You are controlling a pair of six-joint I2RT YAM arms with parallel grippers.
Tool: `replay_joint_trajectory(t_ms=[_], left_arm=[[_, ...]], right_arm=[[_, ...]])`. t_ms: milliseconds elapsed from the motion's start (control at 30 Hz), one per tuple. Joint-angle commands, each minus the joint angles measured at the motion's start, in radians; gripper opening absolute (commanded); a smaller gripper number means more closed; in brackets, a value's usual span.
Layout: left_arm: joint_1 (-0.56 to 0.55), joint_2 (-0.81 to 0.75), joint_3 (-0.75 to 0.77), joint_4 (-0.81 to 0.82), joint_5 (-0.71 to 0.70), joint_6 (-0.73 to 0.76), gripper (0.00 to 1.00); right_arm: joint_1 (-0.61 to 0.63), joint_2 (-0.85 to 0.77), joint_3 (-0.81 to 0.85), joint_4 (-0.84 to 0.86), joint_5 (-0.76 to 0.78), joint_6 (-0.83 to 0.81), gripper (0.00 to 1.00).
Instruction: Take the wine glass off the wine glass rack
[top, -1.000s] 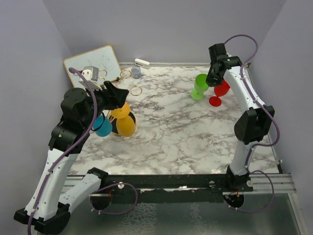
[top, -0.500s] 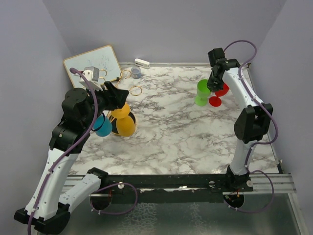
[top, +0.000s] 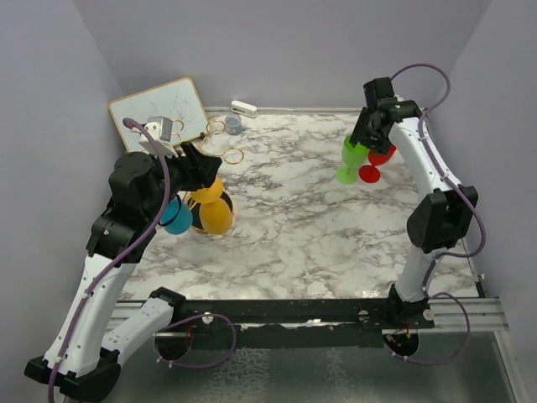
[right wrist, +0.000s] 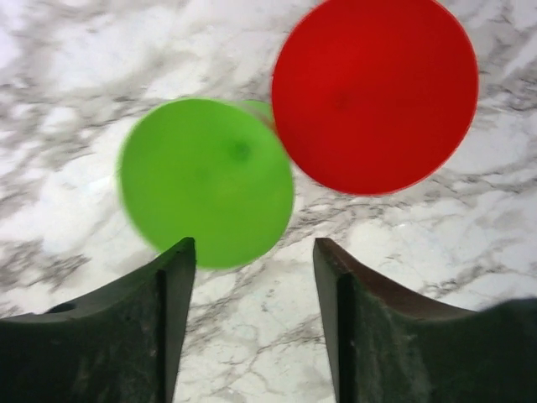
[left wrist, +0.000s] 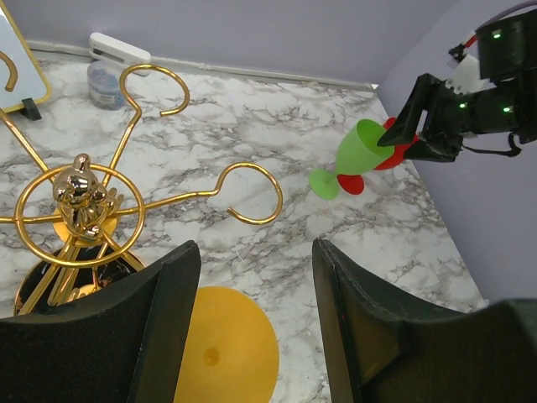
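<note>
- L end effector [left wrist: 255, 245]: fingers spread, gripping nothing; sits over gold wire wine glass rack w/ curly looped arms [left wrist: 77, 191], left side of white-grey marbled worktop [top: 319, 218]
- Yellow plastic wine glass [left wrist: 226, 357] under rack arms, seen betw. L fingers; blue plastic wine glass [top: 177, 217] beside it, partly hidden by L arm
- R end effector [right wrist: 252, 245]: fingers apart, at rim of green plastic wine glass [left wrist: 361, 151]; glass upright; contact not determinable
- Red plastic wine glass [right wrist: 373, 92] just beside green one, far right, well apart from rack

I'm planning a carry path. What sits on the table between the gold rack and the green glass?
Nothing. Only bare marble tabletop lies between the rack and the green glass. This shows in the left wrist view and also in the top view.
</note>
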Motion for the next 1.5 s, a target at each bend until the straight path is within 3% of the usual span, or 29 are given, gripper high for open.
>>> replay_joint_trajectory(t_ms=[0, 167, 300, 467, 567, 767, 1467], left_arm=[[0.001, -0.020, -0.019, 0.008, -0.034, -0.010, 0.59], [0.000, -0.039, -0.039, 0.025, -0.052, -0.016, 0.59], [0.000, -0.059, -0.045, 0.027, -0.064, -0.016, 0.59], [0.001, -0.112, -0.053, 0.021, -0.093, -0.016, 0.59], [0.001, -0.151, -0.047, 0.010, -0.106, -0.015, 0.59], [0.001, -0.234, -0.053, -0.014, -0.154, -0.025, 0.59], [0.001, -0.295, -0.080, -0.075, -0.176, -0.047, 0.59]], right_arm=[[-0.004, -0.204, -0.050, 0.141, -0.187, -0.067, 0.63], [0.035, -0.406, -0.240, 0.379, -0.517, -0.062, 0.69], [0.154, -0.428, -0.266, 0.452, -0.730, -0.046, 0.65], [0.379, -0.418, -0.300, 0.592, -0.862, -0.009, 0.63], [0.436, -0.417, -0.348, 0.699, -0.919, 0.051, 0.62], [0.531, -0.382, -0.395, 0.837, -0.985, 0.141, 0.56], [0.636, -0.189, -0.215, 0.836, -0.927, 0.168, 0.51]])
